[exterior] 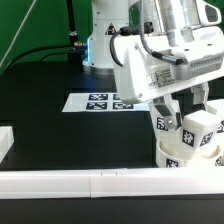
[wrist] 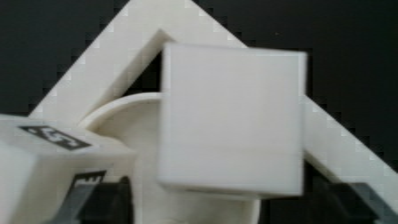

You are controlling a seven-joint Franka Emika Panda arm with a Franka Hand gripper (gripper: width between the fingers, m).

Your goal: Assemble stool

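At the right of the exterior view I see the two-finger gripper [exterior: 190,108] opening around a small blocky white plastic leg [exterior: 198,128] with black-and-white tags. That leg stands upright on the short round white seat drum [exterior: 172,152], which touches the long white rail block [exterior: 80,181]. The flat white marker board [exterior: 100,101] lies behind.

On the table [exterior: 50,135], the marker board [exterior: 98,102] lies toward the back, near the middle. The seat drum [exterior: 190,152] stands at the exterior view's right, just behind the long rail [exterior: 110,181] that runs along the front edge, and a leg [exterior: 200,128] stands upright on top of the drum with the gripper [exterior: 188,98] directly above it. A second leg [exterior: 165,121] is just beside the first one, on its right in the exterior view.
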